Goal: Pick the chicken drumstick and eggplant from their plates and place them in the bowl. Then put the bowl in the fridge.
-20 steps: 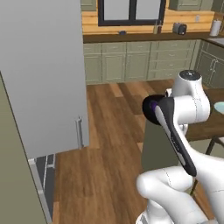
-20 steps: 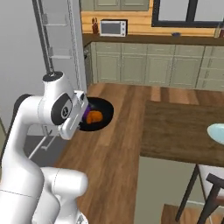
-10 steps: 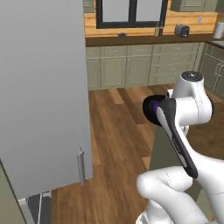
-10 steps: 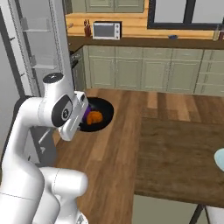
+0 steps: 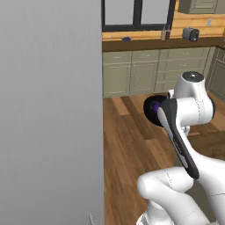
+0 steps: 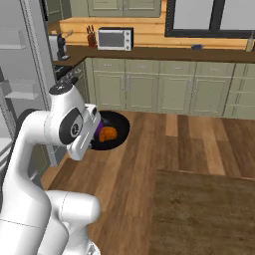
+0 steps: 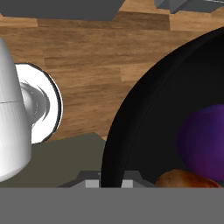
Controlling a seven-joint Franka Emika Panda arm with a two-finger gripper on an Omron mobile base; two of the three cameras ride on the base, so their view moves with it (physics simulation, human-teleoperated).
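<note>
The gripper (image 7: 110,181) is clamped on the rim of the glossy black bowl (image 6: 118,130), holding it in the air above the wooden floor (image 6: 189,144). Inside the bowl lie the orange-brown chicken drumstick (image 6: 107,134) and the purple eggplant (image 7: 205,138), side by side. The fridge's wide grey door (image 5: 50,110) stands just left of the arm.

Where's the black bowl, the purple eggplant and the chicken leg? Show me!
bowl (image 6: 121,130): right base view, on its bare black rim at the right.
eggplant (image 7: 205,135): hand view, middle of the purple lump inside the bowl.
chicken drumstick (image 6: 106,134): right base view, on its orange-brown fat part in the bowl.
</note>
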